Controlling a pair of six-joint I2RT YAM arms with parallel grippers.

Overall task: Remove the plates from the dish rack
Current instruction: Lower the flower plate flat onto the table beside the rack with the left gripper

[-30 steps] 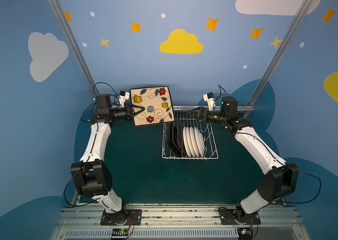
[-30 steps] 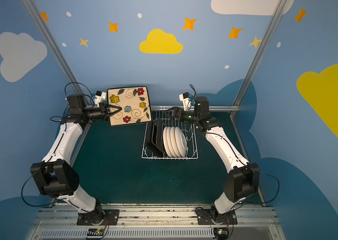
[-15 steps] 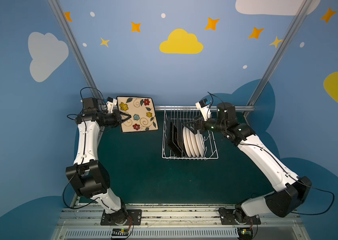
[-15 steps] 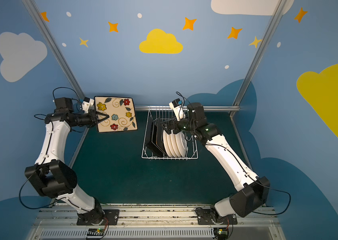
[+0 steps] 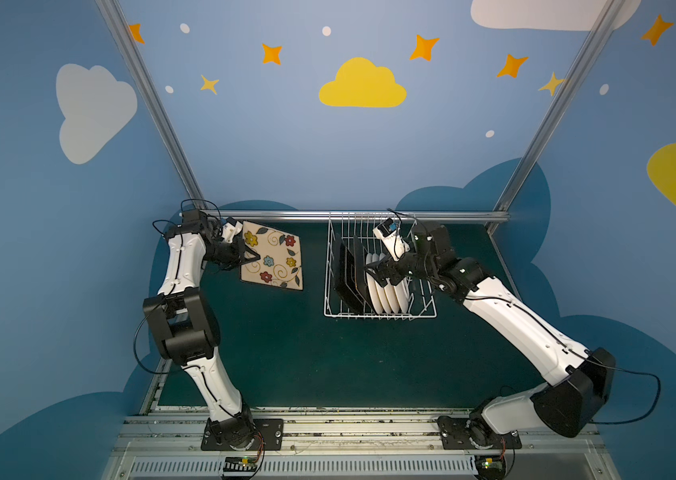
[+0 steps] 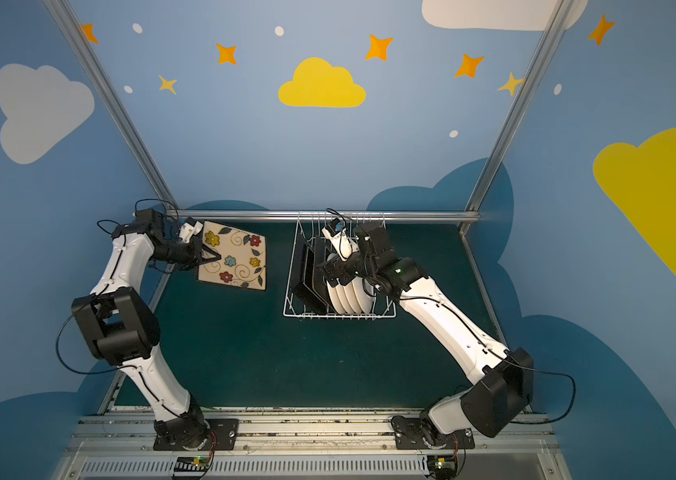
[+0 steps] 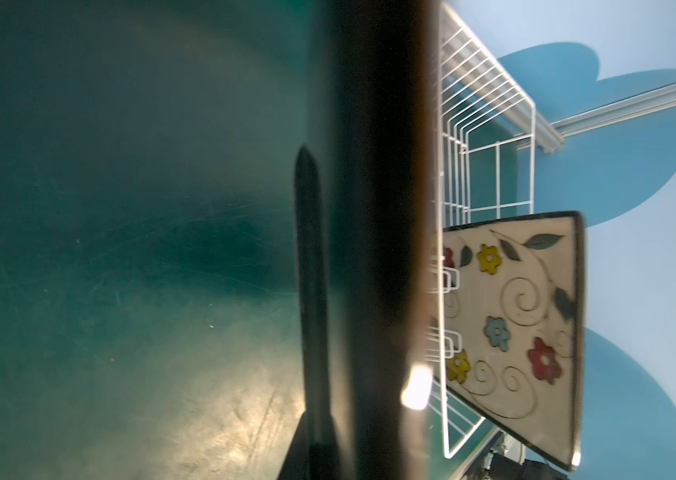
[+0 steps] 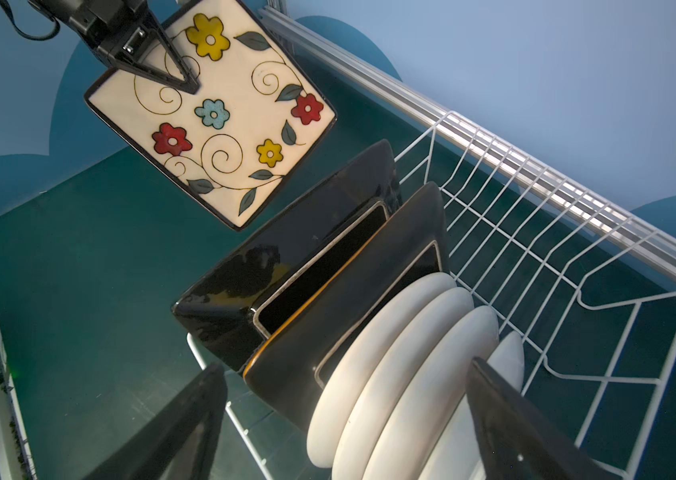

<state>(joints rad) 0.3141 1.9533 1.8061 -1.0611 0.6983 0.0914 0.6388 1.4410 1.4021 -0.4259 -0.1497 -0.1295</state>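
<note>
- Cream-faced floral square plate (image 5: 274, 262) hangs tilted in my left gripper (image 5: 256, 258), which pinches one edge with narrow jaws, over the green mat (image 5: 286, 353) left of the rack. I can't tell whether its low edge touches the mat.
- White wire dish rack (image 5: 382, 316) holds two black-backed square plates (image 5: 348, 274) upright, then a row of round white plates (image 5: 390, 297).
- My right gripper (image 8: 346, 363) hangs over them, jaws spread wide, gripping nothing.

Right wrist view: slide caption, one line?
Open right gripper over four round white plates and two black-backed square plates in the dish rack; left gripper holds a floral plate.
</note>
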